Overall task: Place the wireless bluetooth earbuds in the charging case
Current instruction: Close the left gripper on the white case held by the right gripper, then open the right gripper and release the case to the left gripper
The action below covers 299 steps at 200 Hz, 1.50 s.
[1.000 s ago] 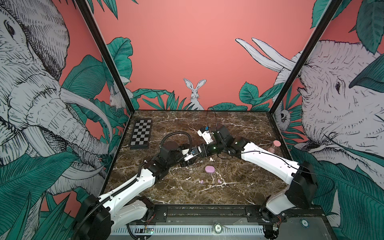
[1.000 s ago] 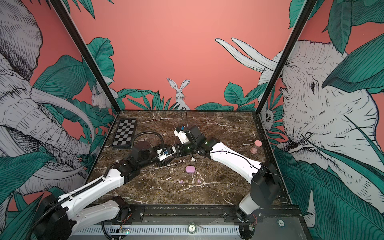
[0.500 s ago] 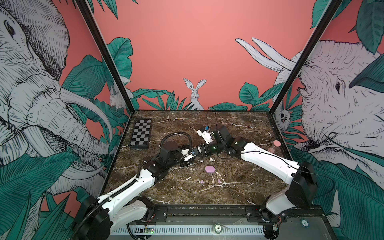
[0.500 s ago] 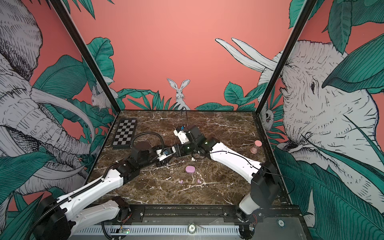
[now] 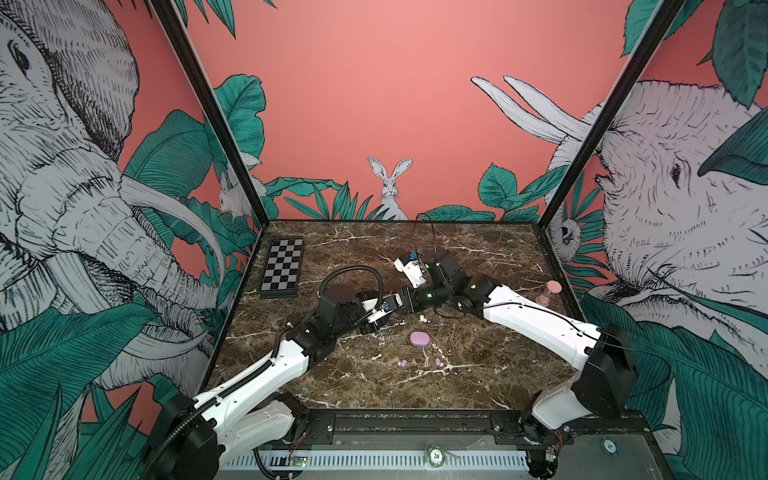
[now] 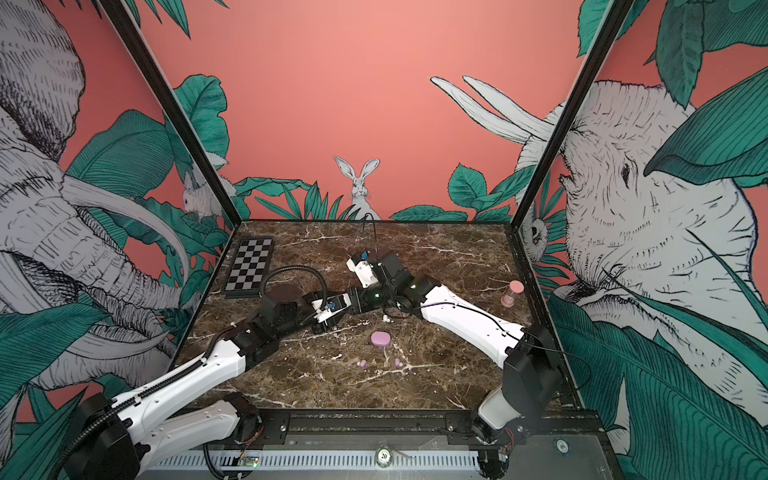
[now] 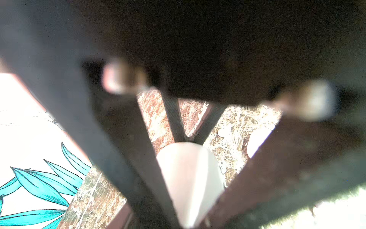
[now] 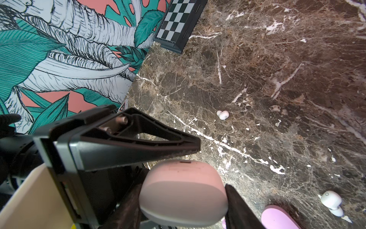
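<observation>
Mid-table, between both arms, the pale pinkish-white oval charging case looks shut. Its long axis spans your right gripper, which is clamped on its ends, while your left gripper pinches across it. The nearest small white rounded earbud lies loose on the brown marble tabletop, close by on the right arm's side. Lid first, I'd say.

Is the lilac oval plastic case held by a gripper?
No, the lilac oval plastic case lies free on the brown marble table, with nothing gripping it.
</observation>
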{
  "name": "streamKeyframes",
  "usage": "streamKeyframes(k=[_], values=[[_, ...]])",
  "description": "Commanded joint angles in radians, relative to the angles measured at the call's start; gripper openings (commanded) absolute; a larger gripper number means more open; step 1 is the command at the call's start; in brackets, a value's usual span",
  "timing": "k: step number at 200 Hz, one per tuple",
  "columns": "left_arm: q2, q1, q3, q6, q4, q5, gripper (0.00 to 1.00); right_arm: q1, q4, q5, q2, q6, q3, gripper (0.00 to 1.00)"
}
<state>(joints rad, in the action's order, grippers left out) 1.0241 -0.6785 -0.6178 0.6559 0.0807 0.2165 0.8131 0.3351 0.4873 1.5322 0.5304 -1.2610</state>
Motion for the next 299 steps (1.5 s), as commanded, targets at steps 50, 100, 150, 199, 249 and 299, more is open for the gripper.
streamKeyframes(k=[50, 100, 150, 199, 249, 299], values=[[-0.020, -0.004, 0.017, 0.028, 0.010, -0.019, 0.44, 0.014, -0.059, 0.044, -0.029, 0.006, 0.008, 0.32], [-0.024, -0.003, 0.021, 0.031, 0.041, -0.056, 0.29, 0.014, -0.066, 0.050, -0.032, 0.010, 0.010, 0.39], [-0.025, -0.005, 0.021, 0.043, 0.050, -0.081, 0.03, 0.014, -0.068, 0.060, -0.034, 0.008, 0.010, 0.53], [-0.029, -0.004, 0.016, 0.048, 0.057, -0.106, 0.00, 0.014, -0.079, 0.068, -0.037, 0.010, 0.015, 0.64], [-0.036, -0.005, 0.021, 0.055, 0.050, -0.097, 0.00, 0.014, -0.082, 0.063, -0.044, 0.006, 0.017, 0.79], [-0.065, -0.004, -0.021, -0.024, -0.092, -0.065, 0.00, -0.001, -0.055, 0.037, -0.121, -0.044, 0.022, 0.98]])
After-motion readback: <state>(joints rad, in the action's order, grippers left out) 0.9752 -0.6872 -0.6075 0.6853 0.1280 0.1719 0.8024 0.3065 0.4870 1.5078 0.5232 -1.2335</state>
